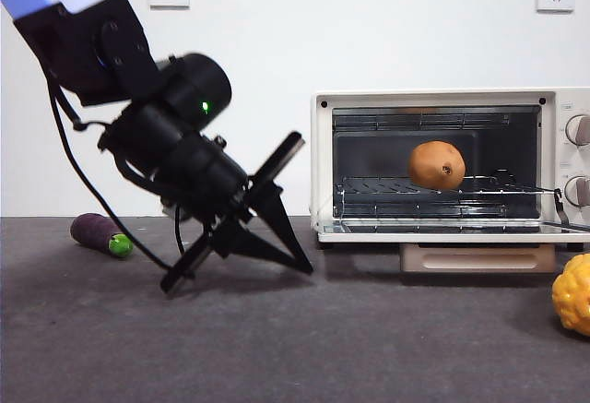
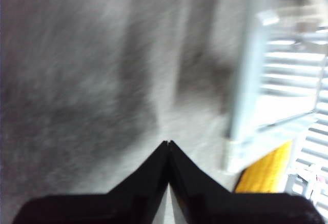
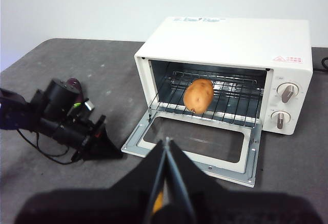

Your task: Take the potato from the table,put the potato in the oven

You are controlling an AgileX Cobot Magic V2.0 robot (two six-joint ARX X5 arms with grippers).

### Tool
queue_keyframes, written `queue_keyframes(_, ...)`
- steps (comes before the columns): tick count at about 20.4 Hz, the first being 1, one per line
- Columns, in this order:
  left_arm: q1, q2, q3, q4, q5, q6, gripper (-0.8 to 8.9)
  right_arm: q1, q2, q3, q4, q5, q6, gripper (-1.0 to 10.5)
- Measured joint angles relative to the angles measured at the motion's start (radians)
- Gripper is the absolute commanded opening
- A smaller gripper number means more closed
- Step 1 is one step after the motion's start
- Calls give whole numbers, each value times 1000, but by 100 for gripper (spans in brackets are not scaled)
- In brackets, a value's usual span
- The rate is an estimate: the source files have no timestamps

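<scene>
The orange-brown potato [image 1: 437, 165] lies on the wire rack inside the cream-white oven [image 1: 433, 97], whose door [image 1: 442, 230] hangs open and flat. The right wrist view shows the potato [image 3: 198, 95] in the middle of the rack, with nothing touching it. My left gripper [image 1: 304, 266] is shut and holds nothing. It sits low over the table [image 1: 369, 348], just left of the oven door, and its tips point toward the oven. In its own blurred view the left gripper [image 2: 167, 143] has its jaws meeting. My right gripper [image 3: 166, 142] is shut and high, in front of the oven [image 3: 230, 39].
A purple eggplant [image 1: 100, 234] with a green tip lies at the far left by the wall. At the right edge, in front of the oven, sits a bumpy yellow-orange lump [image 1: 573, 292]. The left arm's cable trails over the table.
</scene>
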Motion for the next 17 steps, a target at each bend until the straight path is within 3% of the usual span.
queue_keyframes(17,-16,16,50,31,76,-15,-8,0,0,0,-14,0,0,-4)
